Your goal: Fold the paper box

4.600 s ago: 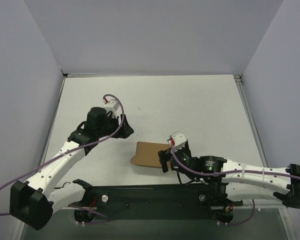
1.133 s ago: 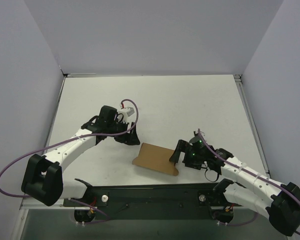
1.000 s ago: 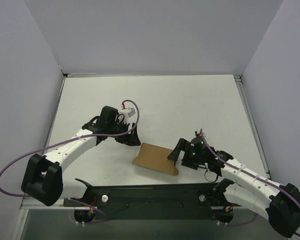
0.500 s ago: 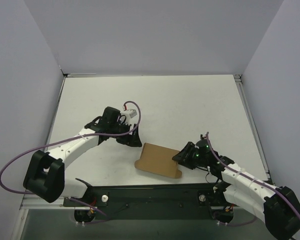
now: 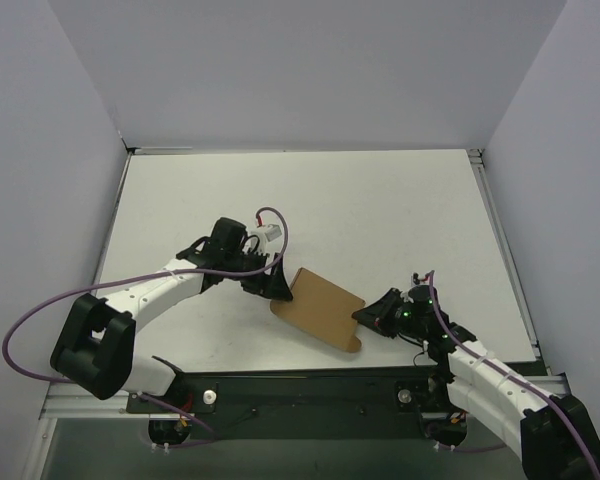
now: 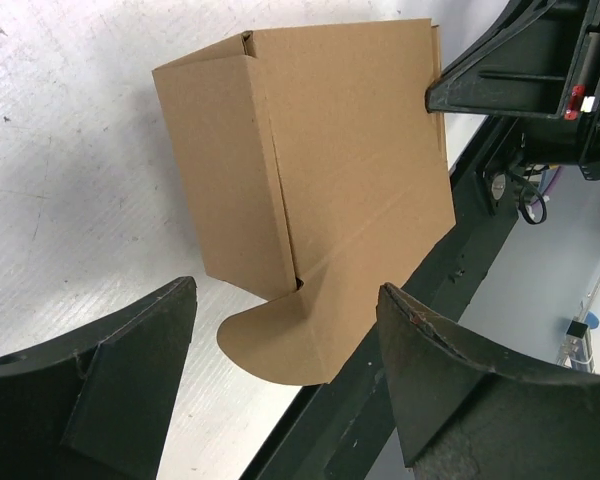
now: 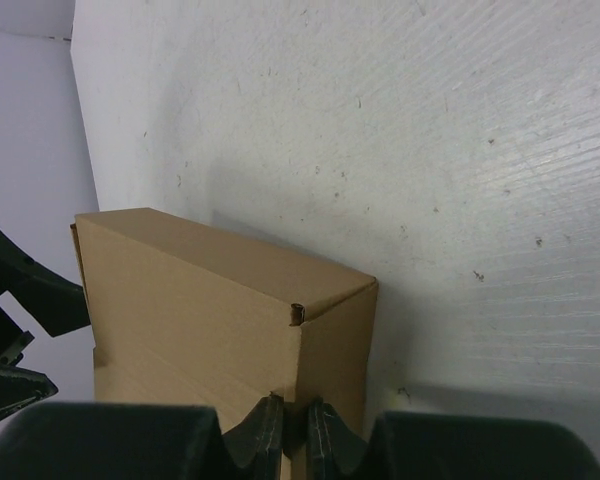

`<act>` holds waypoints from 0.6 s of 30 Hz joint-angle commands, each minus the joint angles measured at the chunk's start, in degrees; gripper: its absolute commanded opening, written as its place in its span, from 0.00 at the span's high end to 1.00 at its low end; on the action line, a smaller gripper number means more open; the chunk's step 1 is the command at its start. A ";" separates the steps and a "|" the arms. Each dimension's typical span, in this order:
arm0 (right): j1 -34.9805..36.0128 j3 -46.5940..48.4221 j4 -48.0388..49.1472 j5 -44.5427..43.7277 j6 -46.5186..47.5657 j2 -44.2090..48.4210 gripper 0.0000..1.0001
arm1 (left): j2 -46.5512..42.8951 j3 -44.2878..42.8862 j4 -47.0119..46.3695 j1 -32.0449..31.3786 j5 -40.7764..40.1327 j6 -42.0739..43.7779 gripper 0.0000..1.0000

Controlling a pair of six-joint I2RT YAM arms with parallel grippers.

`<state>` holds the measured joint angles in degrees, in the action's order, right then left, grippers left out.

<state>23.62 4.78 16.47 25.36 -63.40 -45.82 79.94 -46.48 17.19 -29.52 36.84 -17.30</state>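
Brown paper box (image 5: 320,308) is pinched by the right pincer (image 5: 364,318) (left pincer (image 5: 277,284) spread beside it).

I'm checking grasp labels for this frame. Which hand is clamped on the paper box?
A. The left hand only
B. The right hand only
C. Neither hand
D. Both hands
B: in the right wrist view the right hand has its fingertips pinched together on an edge of the paper box, while the left hand has its fingers spread wide, not closed on the cardboard.
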 commanded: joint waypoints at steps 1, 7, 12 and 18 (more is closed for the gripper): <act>-1.29 -3.28 -3.02 -0.67 2.05 1.08 1.00 | -0.14 -0.63 -3.22 0.34 2.27 -0.28 0.18; -1.47 -2.67 -3.29 -0.40 3.54 0.47 1.00 | 1.00 -0.63 -4.97 0.78 2.97 -1.42 0.18; -1.55 -1.79 -3.29 0.03 4.25 0.73 1.00 | 5.74 -1.33 -6.90 0.78 4.91 -3.44 0.18; -1.56 -0.56 -3.20 0.65 6.09 0.04 1.00 | 9.70 0.07 -14.87 1.04 10.44 -8.97 0.18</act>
<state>22.46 4.25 16.53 26.55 -60.99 -44.73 88.64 -46.46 12.01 -28.97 41.10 -21.71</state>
